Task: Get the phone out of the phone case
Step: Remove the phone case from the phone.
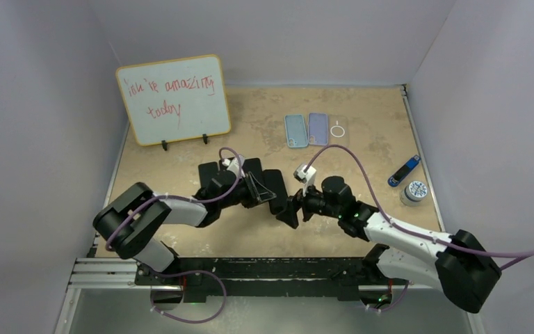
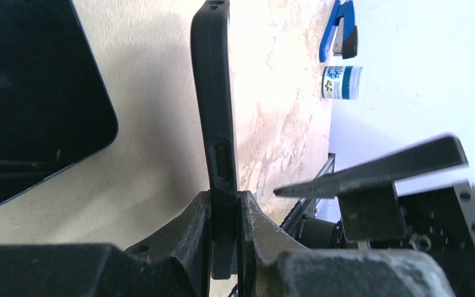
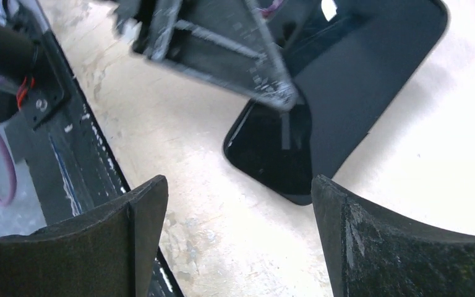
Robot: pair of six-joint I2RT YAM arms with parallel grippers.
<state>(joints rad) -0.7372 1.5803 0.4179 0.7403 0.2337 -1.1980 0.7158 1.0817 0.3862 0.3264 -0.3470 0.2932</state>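
Observation:
My left gripper [image 1: 257, 189] [image 2: 226, 195] is shut on one end of the black phone case [image 2: 213, 93], holding it edge-on above the table. In the top view the case [image 1: 276, 193] sticks out to the right of the fingers. The black phone [image 2: 31, 105] is still in the case. My right gripper [image 1: 288, 212] [image 3: 240, 182] is open and empty, low over bare table next to the case. In the right wrist view a dark reflection [image 3: 359, 80] partly covers the phone's glossy screen [image 3: 266, 154].
A whiteboard [image 1: 174, 97] stands at the back left. Three spare cases [image 1: 307, 129] lie at the back centre. A blue stapler [image 1: 403, 170] and a small tub [image 1: 414, 191] sit at the right edge. The table's front rail [image 3: 68, 167] is close behind my right gripper.

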